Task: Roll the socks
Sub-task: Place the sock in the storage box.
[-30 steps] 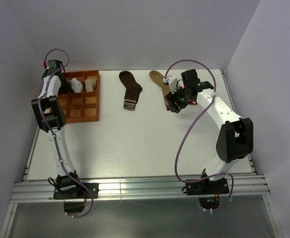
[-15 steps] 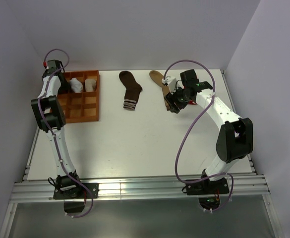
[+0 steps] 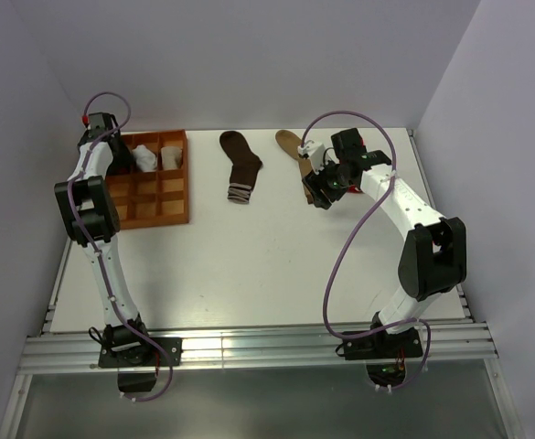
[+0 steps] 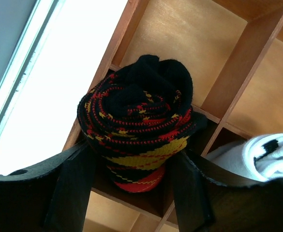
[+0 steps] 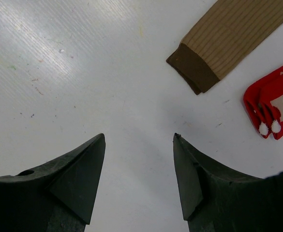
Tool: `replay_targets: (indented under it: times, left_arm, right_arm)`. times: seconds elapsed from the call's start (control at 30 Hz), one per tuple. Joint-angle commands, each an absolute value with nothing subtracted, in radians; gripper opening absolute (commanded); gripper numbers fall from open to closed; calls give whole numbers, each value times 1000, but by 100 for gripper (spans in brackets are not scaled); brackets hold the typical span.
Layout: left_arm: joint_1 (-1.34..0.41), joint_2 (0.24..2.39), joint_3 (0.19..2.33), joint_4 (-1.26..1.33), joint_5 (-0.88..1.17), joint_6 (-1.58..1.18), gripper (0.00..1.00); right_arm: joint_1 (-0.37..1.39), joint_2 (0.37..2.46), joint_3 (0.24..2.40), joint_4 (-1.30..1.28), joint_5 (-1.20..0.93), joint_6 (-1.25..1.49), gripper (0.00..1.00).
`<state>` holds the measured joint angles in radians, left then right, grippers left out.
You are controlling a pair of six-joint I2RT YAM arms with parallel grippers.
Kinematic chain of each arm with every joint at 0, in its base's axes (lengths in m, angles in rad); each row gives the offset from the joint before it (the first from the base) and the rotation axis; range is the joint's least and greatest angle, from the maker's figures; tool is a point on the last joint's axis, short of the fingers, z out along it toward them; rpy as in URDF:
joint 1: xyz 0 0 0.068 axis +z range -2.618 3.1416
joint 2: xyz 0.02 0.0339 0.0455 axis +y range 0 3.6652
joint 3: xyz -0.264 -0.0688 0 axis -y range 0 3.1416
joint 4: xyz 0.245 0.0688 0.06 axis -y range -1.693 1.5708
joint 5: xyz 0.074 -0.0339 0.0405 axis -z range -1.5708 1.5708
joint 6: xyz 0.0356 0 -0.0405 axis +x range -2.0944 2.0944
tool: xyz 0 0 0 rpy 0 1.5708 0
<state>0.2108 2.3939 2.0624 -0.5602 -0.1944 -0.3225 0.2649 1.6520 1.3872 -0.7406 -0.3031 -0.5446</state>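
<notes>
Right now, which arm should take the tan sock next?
Right. The right gripper is open and empty over the table, with the tan sock just ahead of its fingers. The left gripper is across the table at the tray, closed around the rolled argyle sock.

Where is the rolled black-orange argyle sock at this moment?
In the left wrist view, the rolled black-orange argyle sock sits between the left end effector's fingers, over the orange-brown gridded tray, beside a white black-striped sock.

A rolled sock (image 4: 136, 130) sits in the tray (image 3: 177, 197), left of two flat socks (image 3: 240, 165).
</notes>
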Motion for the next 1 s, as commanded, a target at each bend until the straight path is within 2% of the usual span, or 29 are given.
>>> replay_targets:
  times: [0.0,0.5,0.97]
  left_arm:
    - [187,2323,2039,-555,-138,-304,65]
    - [186,2226,2013,-471,-124,-275,71]
    - [186,2113,1988,-474,-175,-305,71]
  right_arm:
    - [275,1646,1411,-715,-298,-555,65]
    - [281,1649,1411,-716,-302,-560,66]
    - [285,1623,1404,-706,-299,-561,66]
